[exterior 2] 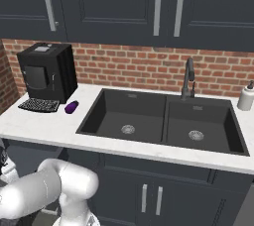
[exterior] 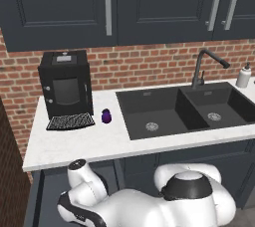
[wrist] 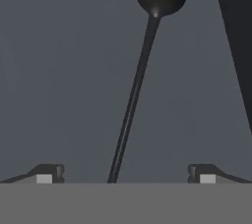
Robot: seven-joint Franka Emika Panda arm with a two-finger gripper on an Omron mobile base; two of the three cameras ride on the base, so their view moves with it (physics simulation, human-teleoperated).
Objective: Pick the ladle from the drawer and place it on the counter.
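My two-finger gripper (wrist: pixel 126 174), jaws spread wide to straddle the handle | slim dark grey-black ladle (wrist: pixel 135 88) lying flat on the blue-grey drawer floor (wrist: pixel 59 70), bowl farthest | white speckled counter (exterior: pixel 94 144) awaits above.

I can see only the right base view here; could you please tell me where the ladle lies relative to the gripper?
Observer: In the hand view the ladle lies on the drawer floor, its handle running between the fingertips of the open gripper.
Operator: Thank you. Which way does its bowl point?
Observer: Away from the gripper, toward the top of that view.
Operator: Is it gripped yet?
Observer: No, the fingertips stand wide of the handle, not touching it.
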